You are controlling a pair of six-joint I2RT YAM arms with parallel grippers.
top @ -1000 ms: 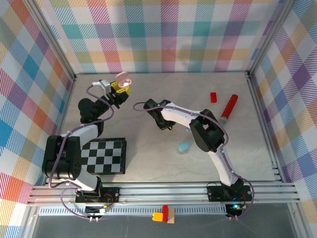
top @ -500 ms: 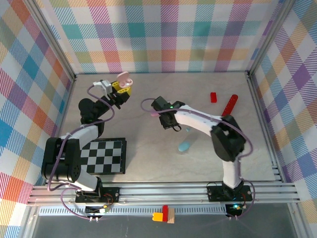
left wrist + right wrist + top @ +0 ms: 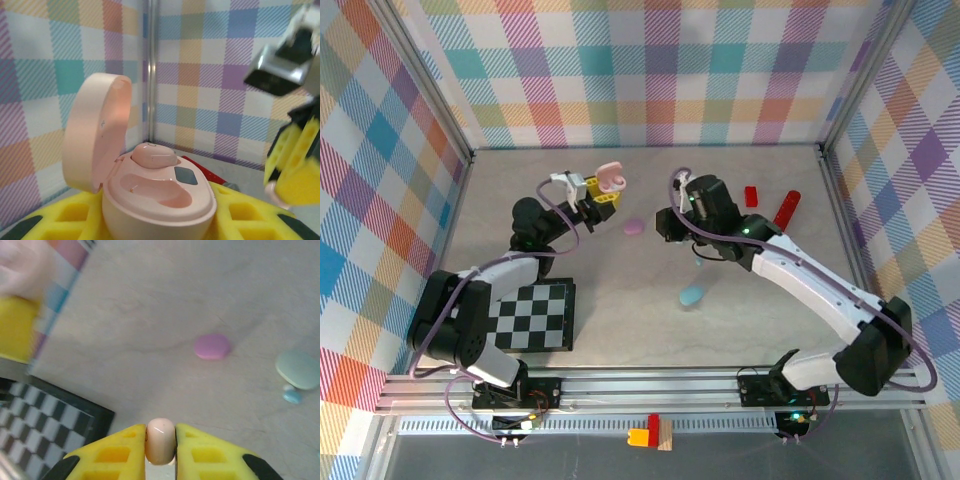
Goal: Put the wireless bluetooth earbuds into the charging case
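My left gripper (image 3: 603,187) is shut on the open pink charging case (image 3: 611,177), held above the back of the table. In the left wrist view its lid (image 3: 97,131) stands up at the left. One pink earbud (image 3: 152,154) sits in the far slot, and the near slot (image 3: 156,188) is empty. My right gripper (image 3: 160,446) is shut on a second pink earbud (image 3: 160,440), pinched between the yellow fingertips. From above, the right gripper (image 3: 678,181) hangs just right of the case, apart from it. Its yellow fingers (image 3: 294,165) show at the right edge of the left wrist view.
A purple oval case (image 3: 633,227) and a blue one (image 3: 692,296) lie closed on the table. A mint case (image 3: 300,369) with a tiny blue bud (image 3: 291,397) lies beyond. A red block and a long red tube sit back right. A checkered board (image 3: 530,314) lies front left.
The right arm rose and moved slightly back with the pink earbud, uncovering the purple case. The left gripper carried the open pink case rightward, toward the right gripper.
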